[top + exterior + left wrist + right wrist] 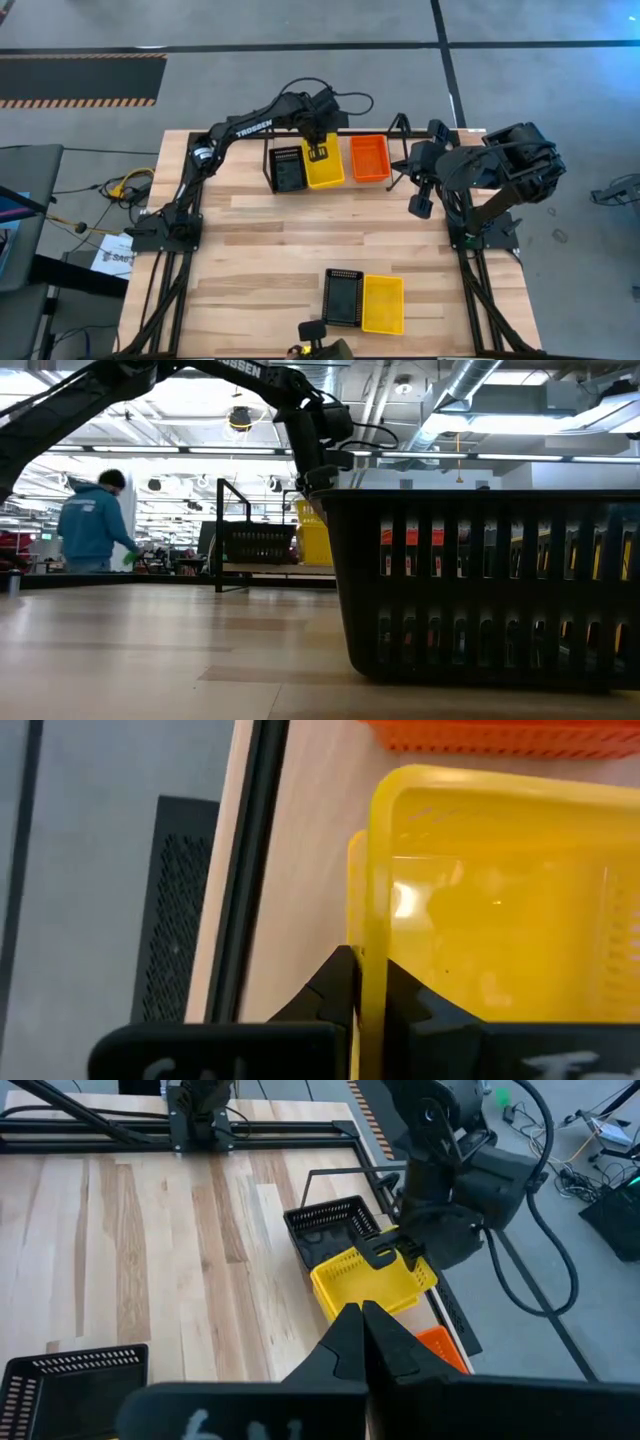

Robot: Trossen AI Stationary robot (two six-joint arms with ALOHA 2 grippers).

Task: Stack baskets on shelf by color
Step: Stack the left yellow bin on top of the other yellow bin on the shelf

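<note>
My left claw (318,152) pinches the rim of a yellow plastic mesh basket (324,166) over the black wire shelf (274,150), between black and orange baskets; my right claw (419,207), fingers together and empty, waits beside the shelf's end above the wooden worktop (270,240).

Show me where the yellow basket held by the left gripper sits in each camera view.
High view: yellow basket on the shelf, upper centre, between black and orange baskets.
Low view: behind the near black basket's left edge.
Left wrist view: fills the right half.
Right wrist view: centre.
Shared landmark: the left gripper shut on its rim.
</note>
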